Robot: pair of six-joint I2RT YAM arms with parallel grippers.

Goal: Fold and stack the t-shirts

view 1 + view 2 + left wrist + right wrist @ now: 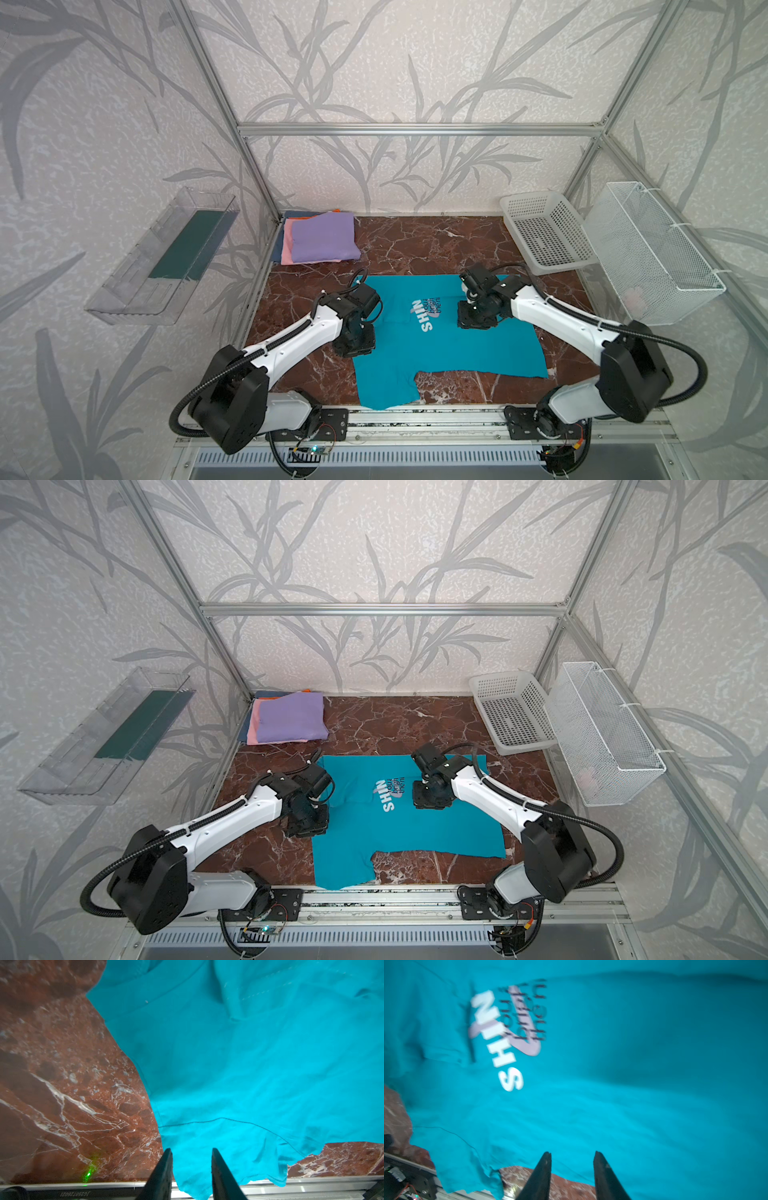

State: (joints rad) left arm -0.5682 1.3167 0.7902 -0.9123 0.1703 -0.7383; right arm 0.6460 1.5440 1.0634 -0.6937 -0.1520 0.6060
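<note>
A teal t-shirt (436, 345) (395, 829) lies spread on the marble table, white "SHIN" lettering facing up, one sleeve reaching over the front rail. My left gripper (353, 345) (191, 1149) points down over the shirt's left edge, jaws apart, with cloth (249, 1064) lying below them. My right gripper (473, 320) (572, 1152) hovers over the shirt's right part beside the print, also open and holding nothing; the fabric (612, 1084) fills its view. At the back left sits a stack of folded t-shirts, lilac (322, 237) (291, 717) on top, with pink (286, 249), orange and dark blue beneath.
A white perforated basket (544, 226) stands at the back right of the table. A wire mesh basket (652, 249) hangs on the right wall and a clear plastic tray (166, 257) on the left wall. An aluminium rail (415, 419) runs along the front edge.
</note>
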